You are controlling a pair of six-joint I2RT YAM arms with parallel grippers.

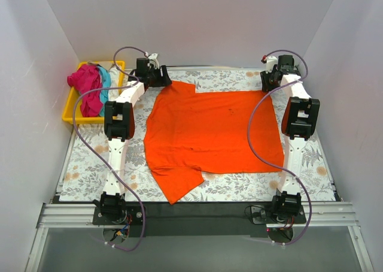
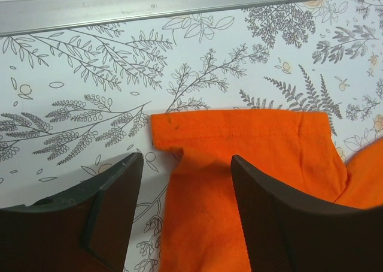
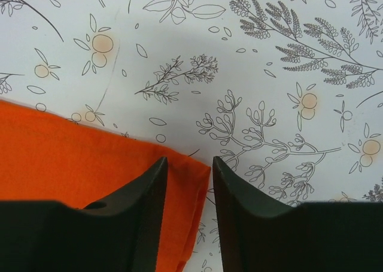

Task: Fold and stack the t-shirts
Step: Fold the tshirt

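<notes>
A vivid orange t-shirt (image 1: 209, 128) lies spread flat on the floral mat, with one sleeve toward the near edge and one at the far left. My left gripper (image 1: 157, 75) is at the far-left sleeve. In the left wrist view it (image 2: 186, 158) is open, its fingers straddling the sleeve's (image 2: 239, 134) left edge. My right gripper (image 1: 270, 79) is at the shirt's far-right corner. In the right wrist view it (image 3: 190, 161) is open, with the orange corner (image 3: 60, 152) between its fingers. A magenta shirt (image 1: 87, 86) and a teal shirt (image 1: 106, 80) lie crumpled in the tray. A white shirt shows there too.
A yellow plastic tray (image 1: 70, 107) stands at the far left, on the mat. White walls close in the left, right and back. A metal rail (image 2: 179, 5) runs along the mat's far edge. Purple cables loop over both arms.
</notes>
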